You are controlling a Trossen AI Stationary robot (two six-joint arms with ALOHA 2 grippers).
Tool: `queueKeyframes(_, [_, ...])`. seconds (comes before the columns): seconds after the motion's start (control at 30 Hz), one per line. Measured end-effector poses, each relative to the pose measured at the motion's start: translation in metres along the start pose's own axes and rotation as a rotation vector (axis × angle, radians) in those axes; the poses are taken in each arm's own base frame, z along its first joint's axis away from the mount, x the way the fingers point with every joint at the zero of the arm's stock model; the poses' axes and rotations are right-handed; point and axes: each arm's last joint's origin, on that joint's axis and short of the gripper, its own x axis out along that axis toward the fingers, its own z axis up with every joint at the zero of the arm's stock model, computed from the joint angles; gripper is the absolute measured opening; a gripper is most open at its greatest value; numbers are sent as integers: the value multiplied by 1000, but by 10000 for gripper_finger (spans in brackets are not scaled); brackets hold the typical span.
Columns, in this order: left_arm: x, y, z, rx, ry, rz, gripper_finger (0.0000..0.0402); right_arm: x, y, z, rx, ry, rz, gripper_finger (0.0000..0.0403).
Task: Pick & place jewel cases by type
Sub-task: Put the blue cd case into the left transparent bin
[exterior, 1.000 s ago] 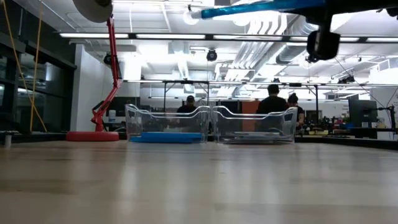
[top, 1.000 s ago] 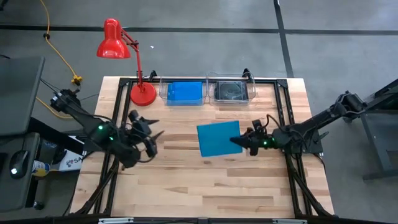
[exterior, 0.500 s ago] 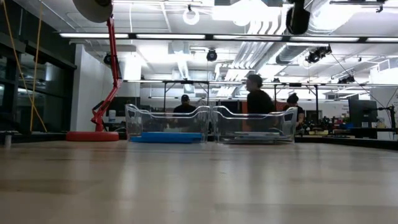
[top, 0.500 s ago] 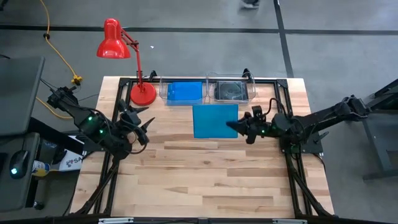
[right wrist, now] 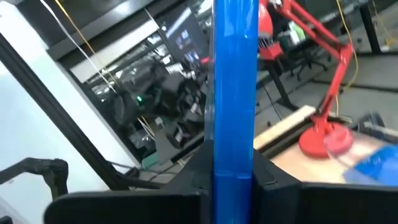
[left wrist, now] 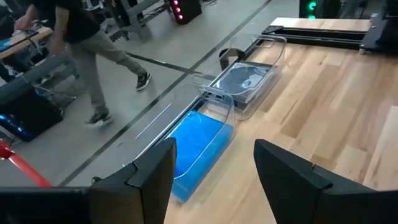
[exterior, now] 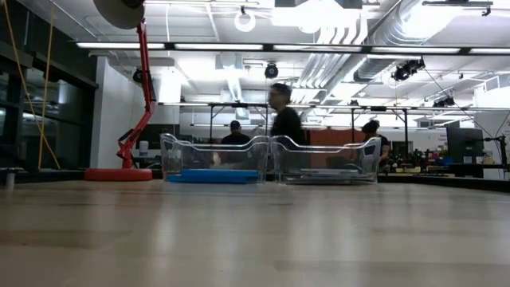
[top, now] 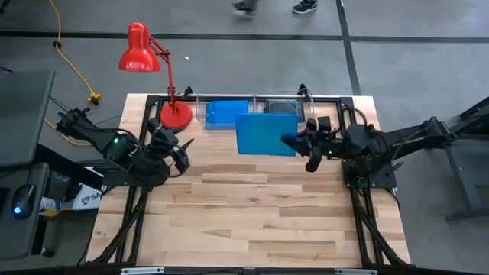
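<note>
At the far left of the desk (top: 252, 221), near its back edge, stands a red desk lamp (top: 145, 53), and just in front of its base the left end effector (top: 177, 149) waits with its fingers about half open and nothing between them, well apart from the work. To the right of the lamp base, along the back edge, sit two clear bins side by side: the left bin (top: 200, 107) already holds bright blue jewel cases (left wrist: 199, 146), and the right bin (left wrist: 261, 50) holds dark smoky cases (left wrist: 244, 78); how many lie in each stack cannot be counted from these views. In front of and partly over both bins hangs one more blue jewel case (top: 265, 134), held flat in the air by its right edge in the right end effector (top: 294, 145), whose fingers are closed tight on the case's thin edge, as the right wrist view shows. No other case shows on the bare wood, so this looks like the last one to sort. By my reading the task is nearly done: what remains is to carry this blue case over the left bin and release it onto the blue stack.
</note>
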Motion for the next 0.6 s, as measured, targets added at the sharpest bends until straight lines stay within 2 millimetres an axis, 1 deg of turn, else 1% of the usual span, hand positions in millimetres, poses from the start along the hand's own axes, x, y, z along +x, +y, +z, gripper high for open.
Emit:
queueKeyframes(0.2, [1,0,0,-2,4,1,214,-2,10,18,-46,-49,26,19])
queueKeyframes(0.37, [-1,3,1,-15,0,-3,214,0,13,22,-40,-73,14,19])
queueKeyframes(0.47, [-4,11,2,-37,-13,-4,214,7,15,23,-47,-80,9,19])
queueKeyframes(0.6, [-8,23,3,-33,-29,-11,214,23,16,34,-63,-110,-8,19])
